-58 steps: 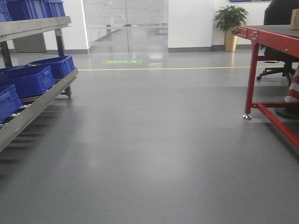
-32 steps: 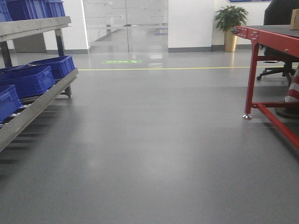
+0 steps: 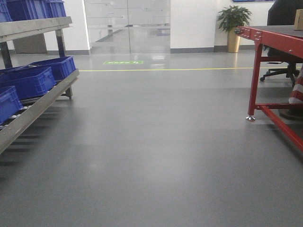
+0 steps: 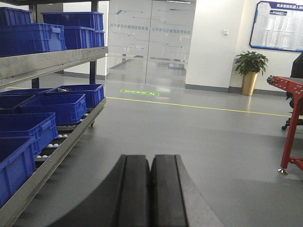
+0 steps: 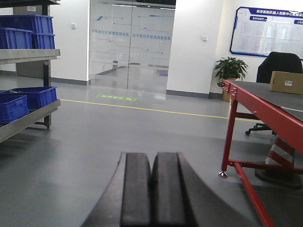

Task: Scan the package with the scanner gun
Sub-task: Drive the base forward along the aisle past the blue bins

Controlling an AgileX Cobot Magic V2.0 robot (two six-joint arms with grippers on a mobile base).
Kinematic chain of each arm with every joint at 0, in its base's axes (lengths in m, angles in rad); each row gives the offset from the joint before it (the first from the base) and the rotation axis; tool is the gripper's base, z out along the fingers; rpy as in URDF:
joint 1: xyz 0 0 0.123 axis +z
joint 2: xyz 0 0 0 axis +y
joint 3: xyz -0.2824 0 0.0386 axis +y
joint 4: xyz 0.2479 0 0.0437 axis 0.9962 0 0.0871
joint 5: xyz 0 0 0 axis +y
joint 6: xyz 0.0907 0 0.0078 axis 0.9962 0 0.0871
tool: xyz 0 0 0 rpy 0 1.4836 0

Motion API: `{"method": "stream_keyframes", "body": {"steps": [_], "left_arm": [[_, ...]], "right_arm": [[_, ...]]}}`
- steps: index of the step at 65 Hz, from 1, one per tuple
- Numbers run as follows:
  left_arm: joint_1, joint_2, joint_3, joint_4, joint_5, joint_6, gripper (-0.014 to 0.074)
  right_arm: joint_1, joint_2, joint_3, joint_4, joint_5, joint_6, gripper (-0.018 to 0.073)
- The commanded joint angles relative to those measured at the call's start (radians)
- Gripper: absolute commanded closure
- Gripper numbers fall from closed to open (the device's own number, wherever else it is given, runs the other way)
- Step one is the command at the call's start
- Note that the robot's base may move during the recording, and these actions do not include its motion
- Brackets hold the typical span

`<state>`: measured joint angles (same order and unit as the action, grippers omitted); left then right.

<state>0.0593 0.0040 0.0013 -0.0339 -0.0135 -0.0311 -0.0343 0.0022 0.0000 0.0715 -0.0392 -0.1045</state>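
A brown cardboard package with a small pale label on its side rests at the far end of the red table, well ahead and to the right of my right gripper. A sliver of it shows at the right edge of the front view. The scanner gun is out of view. My right gripper is shut with its pads together and nothing between them. My left gripper is shut and empty too, pointing over the grey floor.
A metal roller rack with several blue crates runs along the left. The red table's legs and foot stand at the right, with an office chair behind. Glass doors and a potted plant are at the far wall.
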Motion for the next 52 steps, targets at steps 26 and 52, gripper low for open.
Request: {"method": "stream_keyframes", "body": {"steps": [26, 52], "left_arm": [[-0.007, -0.004, -0.001, 0.002, -0.013, -0.001, 0.0707], [-0.007, -0.004, -0.001, 0.002, -0.013, -0.001, 0.0707]], "right_arm": [[-0.002, -0.002, 0.0, -0.006, -0.022, 0.001, 0.0721], [-0.002, -0.002, 0.0, -0.006, -0.022, 0.001, 0.0721]]}}
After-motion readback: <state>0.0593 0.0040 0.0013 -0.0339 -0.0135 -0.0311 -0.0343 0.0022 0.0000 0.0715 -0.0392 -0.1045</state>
